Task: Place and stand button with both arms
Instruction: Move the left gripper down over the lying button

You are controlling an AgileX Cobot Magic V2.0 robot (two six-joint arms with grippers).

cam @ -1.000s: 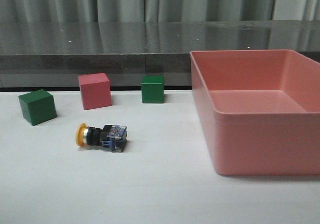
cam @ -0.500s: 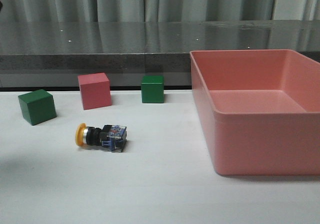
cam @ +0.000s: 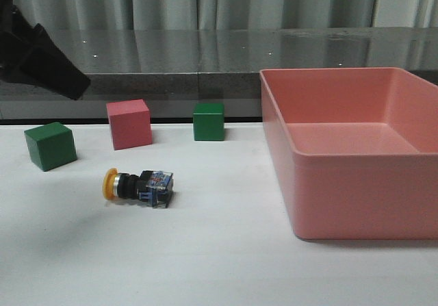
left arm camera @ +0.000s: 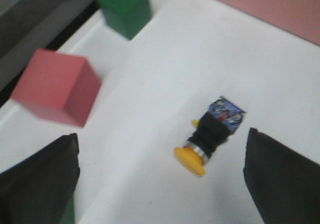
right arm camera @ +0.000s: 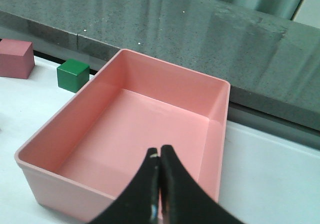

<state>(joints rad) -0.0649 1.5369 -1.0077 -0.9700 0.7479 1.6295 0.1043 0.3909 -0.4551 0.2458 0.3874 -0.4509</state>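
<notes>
The left gripper is spread wide: in the left wrist view its two dark fingers sit at opposite edges of the picture with bare table between them, holding nothing. Within that gap lies the button, on its side, yellow cap toward the camera and blue base block pointing away. It touches neither finger. In the front view only a black part of the left arm shows, at the upper left, high above the table and well apart from the button.

The right gripper is pressed together, its fingertips meeting with nothing between them. It hangs over the near wall of the pink bin, which holds nothing visible. The right arm does not show in the front view.

On the white table the button lies left of centre, cap to the left, base to the right, not upright. Behind it stands a pink cube, with a green cube to the left of that and nearer the front, and another green cube to the right, near the back edge. None of the cubes touches the button or each other. The bin fills the right side, well apart from the button. A dark counter and grey curtains run behind the table
</notes>
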